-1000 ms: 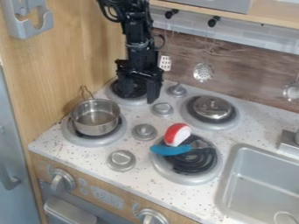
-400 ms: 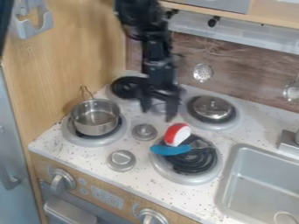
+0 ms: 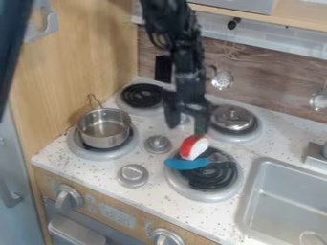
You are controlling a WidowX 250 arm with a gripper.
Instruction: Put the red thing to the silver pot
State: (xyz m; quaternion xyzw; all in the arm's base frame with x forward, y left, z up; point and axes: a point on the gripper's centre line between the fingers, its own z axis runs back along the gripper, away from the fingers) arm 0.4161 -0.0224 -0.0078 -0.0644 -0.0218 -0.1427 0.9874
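Blue utensil (image 3: 186,164) on nr R burner (image 3: 217,178), metal lid (image 3: 232,117) on far R burner (image 3: 239,137); sink (image 3: 287,201) R.

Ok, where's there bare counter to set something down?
Best looks the patch between the sink, the lid and the back wall. A smaller one lies in front of the pot. Crowded: the middle, where the gripper hangs close to the red thing and blue thing.

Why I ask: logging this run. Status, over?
Gripper empty, jaws parted. Red-and-white toy outside silver pot. Blue-handled utensil beside toy, possibly in the way.
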